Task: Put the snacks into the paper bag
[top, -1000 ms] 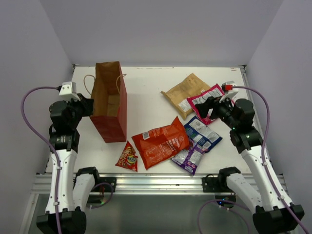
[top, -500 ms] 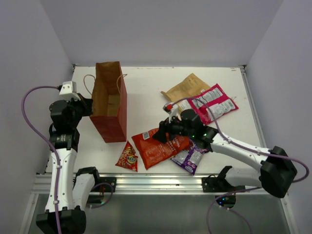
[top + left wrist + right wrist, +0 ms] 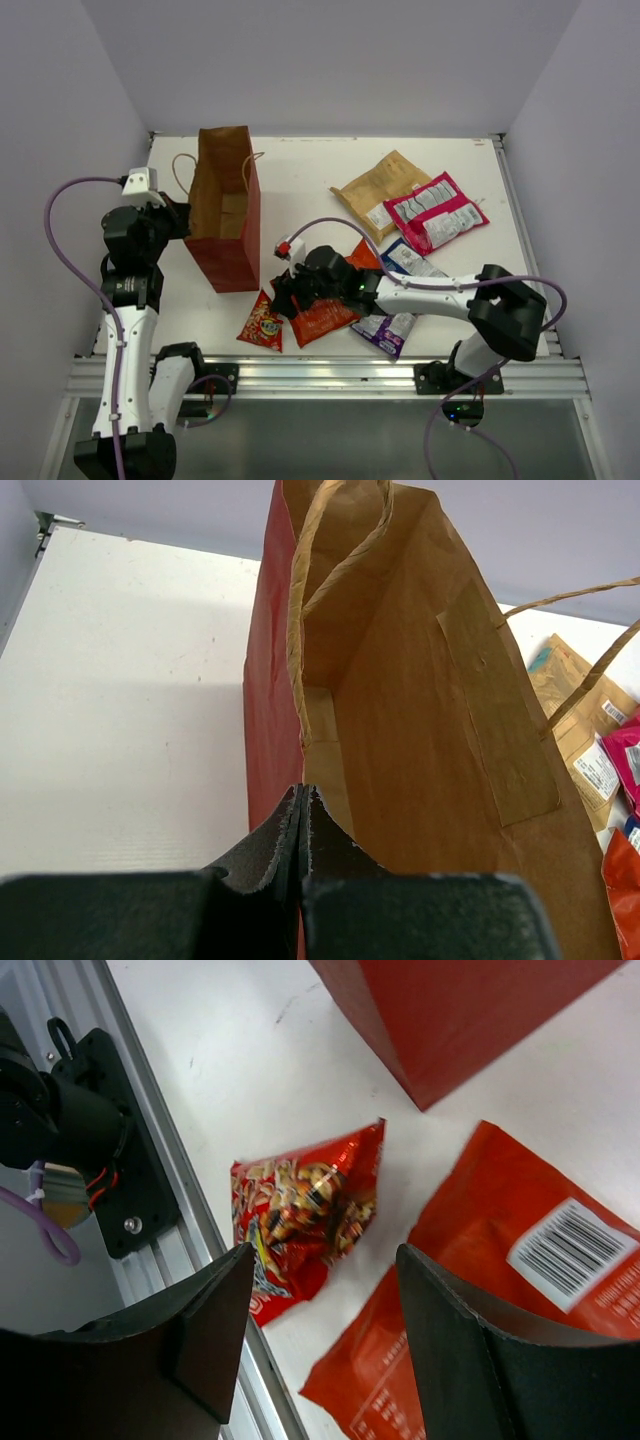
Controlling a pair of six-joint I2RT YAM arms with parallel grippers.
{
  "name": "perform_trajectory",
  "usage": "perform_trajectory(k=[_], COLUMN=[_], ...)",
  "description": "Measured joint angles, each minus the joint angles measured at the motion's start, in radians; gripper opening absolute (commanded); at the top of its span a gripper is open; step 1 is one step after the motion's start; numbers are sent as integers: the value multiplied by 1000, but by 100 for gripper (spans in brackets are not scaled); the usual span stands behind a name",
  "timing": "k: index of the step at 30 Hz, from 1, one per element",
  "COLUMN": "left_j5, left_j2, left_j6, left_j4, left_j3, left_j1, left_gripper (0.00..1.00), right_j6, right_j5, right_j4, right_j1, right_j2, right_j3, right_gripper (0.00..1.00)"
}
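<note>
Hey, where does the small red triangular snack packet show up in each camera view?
Top external: the small red triangular packet lies near the front edge, just in front of the paper bag.
Left wrist: not in it; the paper bag fills the view.
Right wrist: left of centre.
Shared landmark: the paper bag, whose red corner is at top right here.
</note>
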Motion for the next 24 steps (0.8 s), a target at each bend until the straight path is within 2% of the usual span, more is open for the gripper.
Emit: perform_trajectory(k=[6, 18, 19, 21, 22, 23, 24], left_j5=[-8, -23, -24, -24, -24, -24, -24], left_j2=[-7, -7, -7, -7, -7, -7, -7], left_j6=[2, 22, 22, 23, 23, 23, 23], left_j4=[-4, -6, -6, -6, -6, -6, -6], left_j3=[0, 0, 0, 0, 0, 0, 0], left_j1=[-10, -12, -12, -12, -12, -13, -13], left_gripper=[0, 0, 0, 0, 0, 0, 0], right_j6=[1, 3, 4, 6, 5, 5, 7], right_j5=[6, 9, 9, 9, 8, 9, 13], right_j4=[11, 2, 2, 2, 2, 1, -1], right_j1=[46, 103, 108, 113, 114, 115, 115], right_j2=[89, 146, 159, 178, 183, 186, 187], right_j3=[57, 81, 81, 81, 81, 81, 81], right_gripper=[61, 56, 51, 30, 19, 0, 0])
